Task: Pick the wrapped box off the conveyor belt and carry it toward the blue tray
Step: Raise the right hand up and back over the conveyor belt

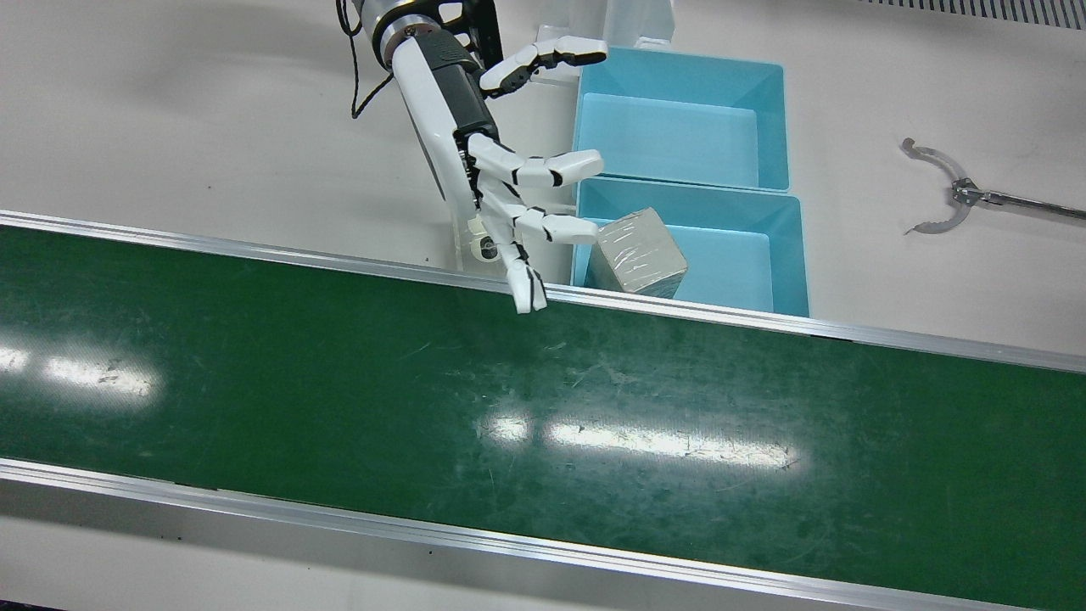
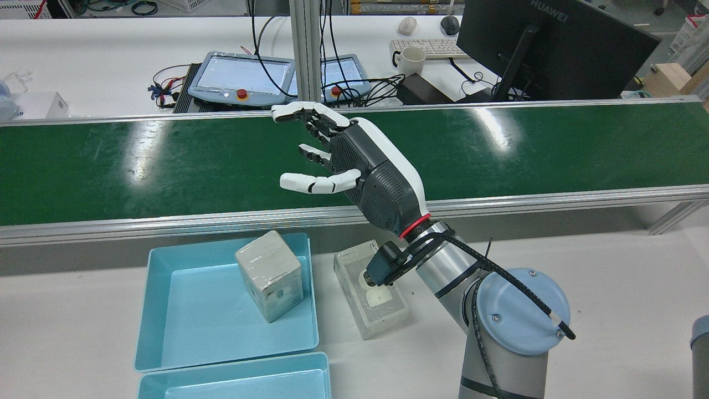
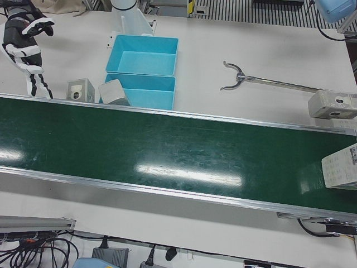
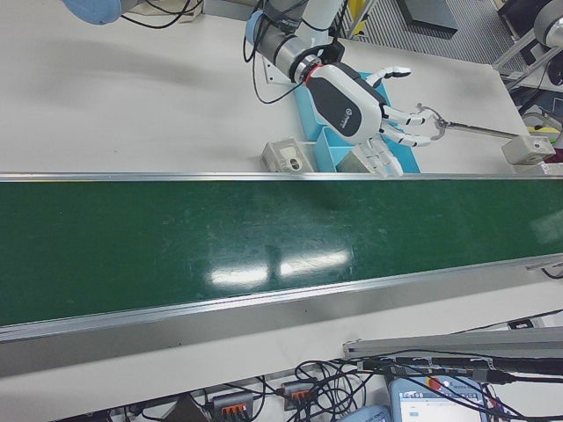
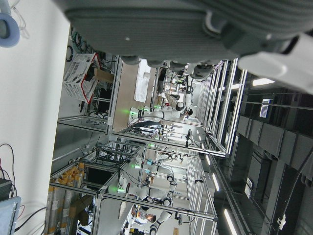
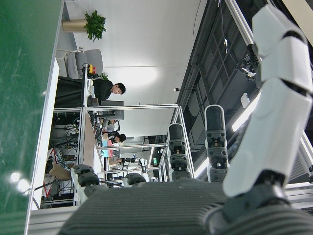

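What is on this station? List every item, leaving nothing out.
conveyor belt: 1, green, across the station
blue trays: 2, side by side next to the belt
wrapped box: 1, grey, standing in the tray nearer the belt
clear block: 1, beside that tray
grabber tool: 1, metal, on the table
white carton: 1, on the belt's far end
right hand: white and black, open, over the belt edge
left hand: grey casing, white thumb and fingertips show

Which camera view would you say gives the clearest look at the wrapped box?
The rear view: the wrapped box stands unobstructed in the blue tray. The front view shows it tilted at the tray's edge; the left-front shows it small; the right-front mostly hides it behind the right hand.
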Controlling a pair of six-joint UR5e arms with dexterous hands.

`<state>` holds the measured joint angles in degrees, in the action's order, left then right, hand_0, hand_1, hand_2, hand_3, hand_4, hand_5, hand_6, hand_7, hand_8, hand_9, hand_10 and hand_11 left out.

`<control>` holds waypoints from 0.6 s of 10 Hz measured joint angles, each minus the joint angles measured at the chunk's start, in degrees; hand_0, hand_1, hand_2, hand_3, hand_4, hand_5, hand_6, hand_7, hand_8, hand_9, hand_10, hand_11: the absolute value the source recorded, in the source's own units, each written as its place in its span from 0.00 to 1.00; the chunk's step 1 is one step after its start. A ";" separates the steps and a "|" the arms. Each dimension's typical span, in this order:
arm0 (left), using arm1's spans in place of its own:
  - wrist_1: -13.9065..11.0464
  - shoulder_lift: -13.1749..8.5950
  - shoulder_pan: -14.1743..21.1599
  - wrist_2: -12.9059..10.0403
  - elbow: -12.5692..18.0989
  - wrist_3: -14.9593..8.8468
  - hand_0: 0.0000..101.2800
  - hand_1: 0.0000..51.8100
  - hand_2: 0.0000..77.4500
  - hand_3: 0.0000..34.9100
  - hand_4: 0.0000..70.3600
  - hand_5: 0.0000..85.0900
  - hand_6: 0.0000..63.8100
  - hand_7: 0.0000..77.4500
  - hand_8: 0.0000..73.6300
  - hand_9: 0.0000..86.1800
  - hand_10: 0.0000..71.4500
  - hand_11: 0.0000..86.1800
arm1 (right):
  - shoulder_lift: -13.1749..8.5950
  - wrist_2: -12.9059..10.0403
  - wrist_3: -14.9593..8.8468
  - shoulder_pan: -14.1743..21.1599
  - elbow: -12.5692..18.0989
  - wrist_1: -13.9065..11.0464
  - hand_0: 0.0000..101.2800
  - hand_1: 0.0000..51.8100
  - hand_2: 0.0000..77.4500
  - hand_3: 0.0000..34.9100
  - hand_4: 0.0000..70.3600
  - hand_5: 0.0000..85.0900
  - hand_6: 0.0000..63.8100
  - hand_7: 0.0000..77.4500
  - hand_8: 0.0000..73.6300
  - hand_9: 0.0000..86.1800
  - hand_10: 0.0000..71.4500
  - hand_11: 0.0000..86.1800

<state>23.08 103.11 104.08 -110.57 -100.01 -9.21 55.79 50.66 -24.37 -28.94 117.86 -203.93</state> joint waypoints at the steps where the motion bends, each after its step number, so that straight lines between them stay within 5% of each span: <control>1: 0.00 0.00 0.00 0.00 0.00 0.00 0.00 0.00 0.01 0.00 0.01 0.01 0.01 0.01 0.01 0.00 0.01 0.00 | 1.30 0.18 0.50 -1.32 0.00 0.05 0.41 0.20 0.30 0.88 0.29 0.37 0.04 0.29 0.00 0.03 0.07 0.08; 4: 0.00 0.00 0.00 0.00 0.00 0.00 0.00 0.00 0.01 0.00 0.01 0.01 0.01 0.01 0.01 0.00 0.00 0.00 | 3.66 0.79 1.15 -7.07 0.37 0.08 0.41 0.19 0.28 0.87 0.26 0.35 0.03 0.27 0.00 0.03 0.07 0.06; 5: 0.00 0.00 0.00 0.00 0.00 0.00 0.00 0.00 0.01 0.00 0.01 0.01 0.01 0.01 0.01 0.00 0.00 0.00 | 4.21 1.46 1.12 -8.77 1.30 -0.29 0.46 0.33 0.30 0.88 0.22 0.27 0.00 0.21 0.00 0.03 0.04 0.06; 6: 0.00 0.00 0.00 0.00 0.00 0.00 0.00 0.00 0.01 0.00 0.01 0.01 0.01 0.01 0.01 0.00 0.00 0.00 | 4.89 2.85 0.97 -10.69 2.64 -1.77 0.46 0.33 0.30 0.88 0.22 0.27 0.00 0.21 0.00 0.03 0.04 0.06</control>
<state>23.08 103.11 104.08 -110.57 -100.01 -9.21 60.69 53.51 -23.40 -39.64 120.50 -205.70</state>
